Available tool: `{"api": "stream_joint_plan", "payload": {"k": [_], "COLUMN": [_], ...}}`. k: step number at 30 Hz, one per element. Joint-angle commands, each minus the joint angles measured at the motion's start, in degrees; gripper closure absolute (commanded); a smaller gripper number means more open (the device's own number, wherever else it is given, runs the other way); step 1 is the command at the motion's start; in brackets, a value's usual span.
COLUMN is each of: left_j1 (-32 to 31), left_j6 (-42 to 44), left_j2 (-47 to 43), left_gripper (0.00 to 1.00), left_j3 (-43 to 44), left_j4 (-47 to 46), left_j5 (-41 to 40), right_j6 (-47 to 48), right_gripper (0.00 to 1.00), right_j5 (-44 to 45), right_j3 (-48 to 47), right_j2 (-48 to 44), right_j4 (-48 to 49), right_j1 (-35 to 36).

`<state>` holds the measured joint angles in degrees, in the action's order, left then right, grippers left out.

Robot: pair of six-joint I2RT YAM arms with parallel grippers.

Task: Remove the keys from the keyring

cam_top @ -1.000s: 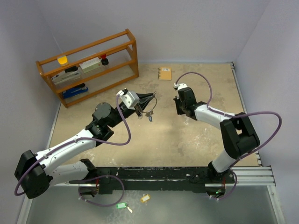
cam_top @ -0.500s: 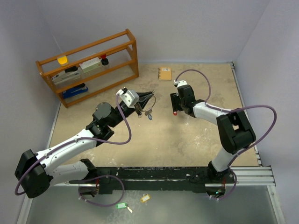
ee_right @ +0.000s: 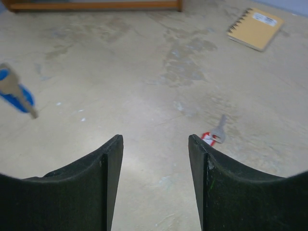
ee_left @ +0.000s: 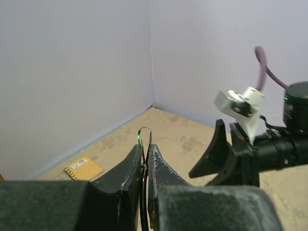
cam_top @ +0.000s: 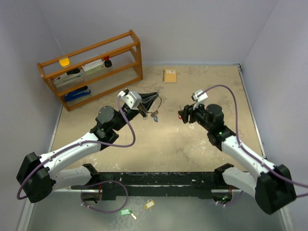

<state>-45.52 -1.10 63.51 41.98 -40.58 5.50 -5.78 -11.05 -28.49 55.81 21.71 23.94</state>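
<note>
My left gripper (cam_top: pixel 155 99) hovers over the table, shut on the thin wire keyring (ee_left: pixel 145 136), whose loop pokes out past the fingertips. Silver keys (cam_top: pixel 152 114) and the blue-tagged key (cam_top: pixel 155 119) dangle below it. From the right wrist camera the blue-tagged key (ee_right: pixel 15 95) hangs at the far left. My right gripper (cam_top: pixel 186 115) is open and empty, well above the table. The red-tagged key (ee_right: pixel 214 134) lies flat on the table just past its right finger (ee_right: pixel 202 154), also visible from above as the red-tagged key (cam_top: pixel 180 116). My right gripper (ee_left: pixel 226 156) faces the left one.
A wooden shelf (cam_top: pixel 91 67) with small items stands at the back left. A tan spiral notebook (cam_top: pixel 169 75) lies by the back wall. A green tag (cam_top: pixel 125 211) and a yellow tag (cam_top: pixel 149 204) lie in front of the arm bases.
The right gripper has opened and left the red-tagged key on the table. The right arm has swung its elbow out to the right and drawn back. The left gripper has barely moved.
</note>
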Motion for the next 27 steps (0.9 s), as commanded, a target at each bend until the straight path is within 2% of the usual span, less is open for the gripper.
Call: {"api": "stream_joint_plan", "payload": {"k": [1,7,14,19,27], "left_j1": [-0.18,-0.18,-0.19,-0.19,-0.26], "left_j6": [-4.4,-7.9,-9.17,-8.75,-8.78], "left_j2": [0.57,2.16,2.6,1.69,0.29], "left_gripper": [1.0,1.0,1.0,1.0,1.0], "left_j3": [0.58,1.25,1.73,1.75,0.26], "left_j4": [-9.28,-13.4,-13.22,-11.96,-11.89], "left_j5": [-2.71,0.56,1.49,1.37,0.34], "right_j6": [-2.03,-2.97,2.67,3.49,4.32], "right_gripper": [0.41,0.41,0.43,0.44,0.44], "right_j5": [-9.88,-11.59,-5.71,-5.83,-6.18], "right_j3": [5.18,8.63,5.44,3.48,-0.07], "right_j2": [-6.78,-10.06,-3.85,1.0,3.31], "right_j4": [11.16,17.19,18.98,22.22,22.82], "right_j1": [0.45,3.14,13.29,13.84,13.86]}}
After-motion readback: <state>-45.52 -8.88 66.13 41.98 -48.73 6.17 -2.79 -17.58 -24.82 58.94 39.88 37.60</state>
